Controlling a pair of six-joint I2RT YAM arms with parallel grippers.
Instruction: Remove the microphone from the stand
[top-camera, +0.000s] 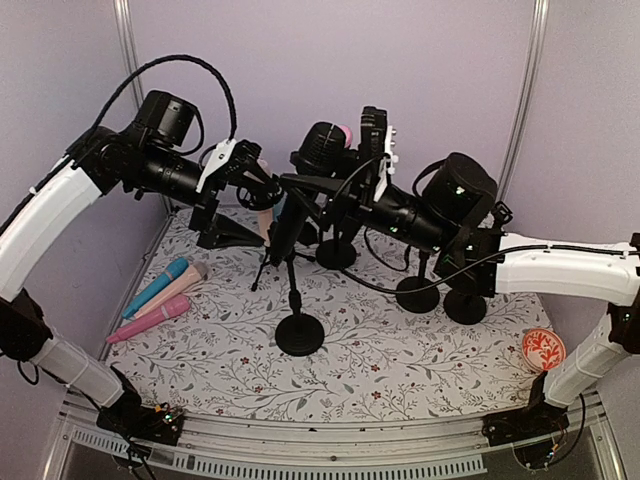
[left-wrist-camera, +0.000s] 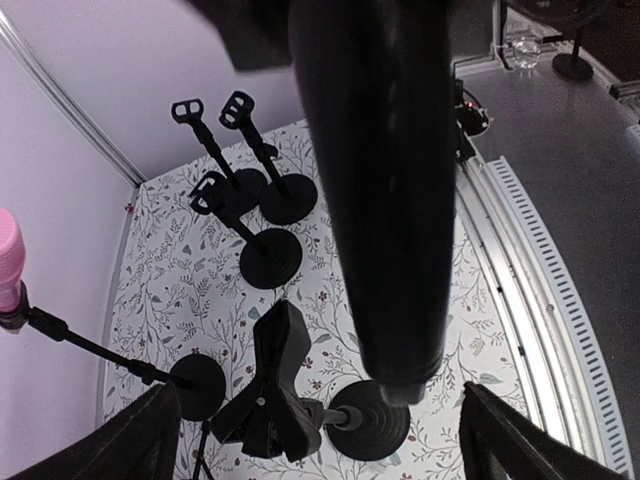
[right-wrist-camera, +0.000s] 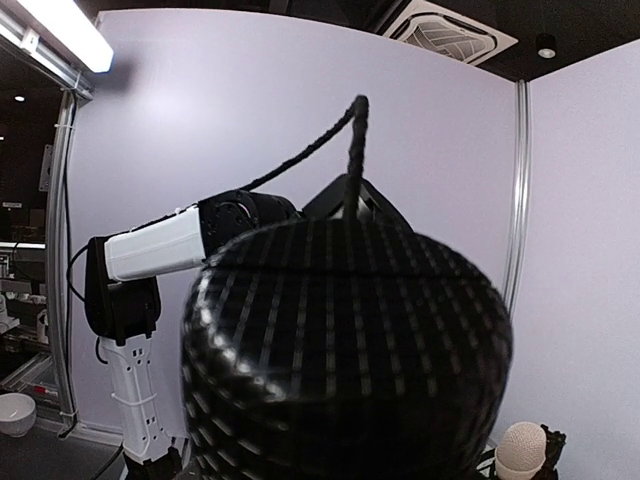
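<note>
Top external | left claw spread | right claw holds microphone aloft

Both the left arm and the right arm have white shell links and black cylindrical joints. A braided black cable loops over the left arm.

- The microphone passes between the left claw's fingers, tip above the stand.
- Loose microphones lie on the table left of the claw (three, side by side).
- Empty stands rise to its right.
</note>
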